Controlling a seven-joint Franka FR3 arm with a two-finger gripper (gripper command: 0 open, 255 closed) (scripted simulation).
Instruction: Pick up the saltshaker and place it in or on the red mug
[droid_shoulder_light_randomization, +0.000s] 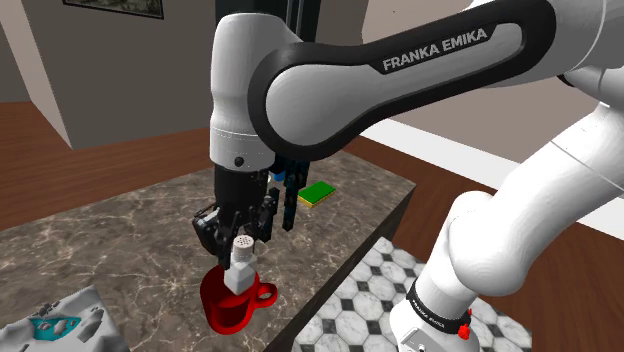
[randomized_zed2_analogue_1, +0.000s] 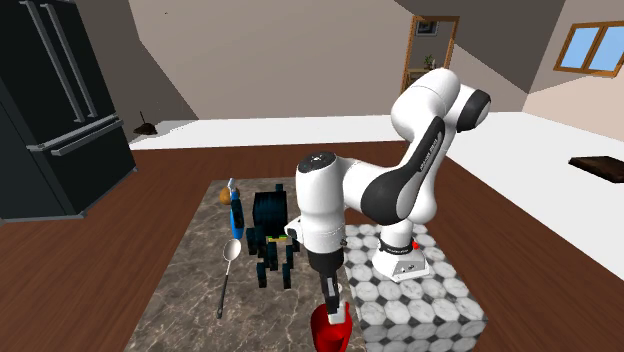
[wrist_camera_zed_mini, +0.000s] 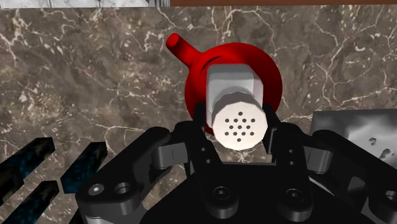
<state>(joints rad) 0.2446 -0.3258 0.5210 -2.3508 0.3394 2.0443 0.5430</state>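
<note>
Tool (wrist_camera_zed_mini: 236, 121) clamped on white saltshaker (wrist_camera_zed_mini: 232, 86), directly over red mug (wrist_camera_zed_mini: 197, 70).

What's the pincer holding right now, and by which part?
The white saltshaker, clasped in the pincer by the sides of its cap end, above the red mug.

gripper (wrist_camera_zed_mini: 236, 124) clasps saltshaker (wrist_camera_zed_mini: 234, 102) | over red mug (wrist_camera_zed_mini: 203, 70)

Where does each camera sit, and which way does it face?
Shoulder view: beside the stand, looking down over the marble counter; arm and end effector show.
Second exterior view: high, facing the whole arm and stand across the counter.
Wrist view: on the wrist, looking down past the fingers at the saltshaker.
All share the red mug.
</note>
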